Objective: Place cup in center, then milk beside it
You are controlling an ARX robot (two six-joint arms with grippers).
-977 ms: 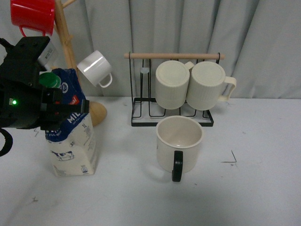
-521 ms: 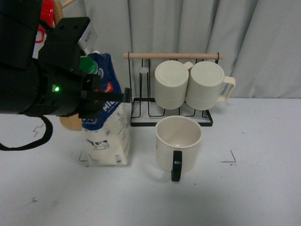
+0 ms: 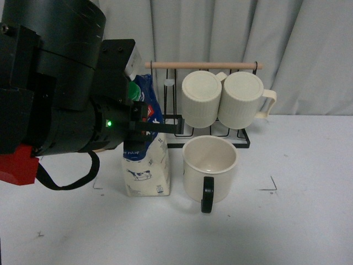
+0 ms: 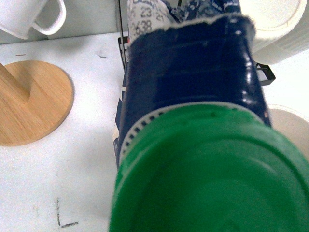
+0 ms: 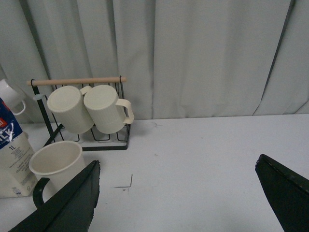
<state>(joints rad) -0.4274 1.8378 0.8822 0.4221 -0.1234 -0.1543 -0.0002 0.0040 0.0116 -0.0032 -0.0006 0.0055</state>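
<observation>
Milk now stands at 9 o'clock of the cup, just beside it with a thin gap between them. A second ago it was far off at 9 o'clock on the desk by the wooden base. Half a second ago it was about halfway over, near the left corner mark. I can't tell whether the carton bottom is touching the desk.

Left claw is clamped on the blue upper part of the milk, with one black finger across the carton front. The left arm has swung in with the carton and now fills the 9 to 11 o'clock part of the front view.

The left wrist view is mostly the green cap, very close, with the blue carton top behind it. The wooden base and a white mug sit off to one side.

The cup is unmoved across all three front pictures. It is upright in the center, mouth up, black handle pointing to 6 o'clock. The wire rack at its 12 o'clock carries the two ribbed mugs, same as before.

Right claw has its jaws spread wide and holds nothing, well apart from the cup at roughly its 3 o'clock.
</observation>
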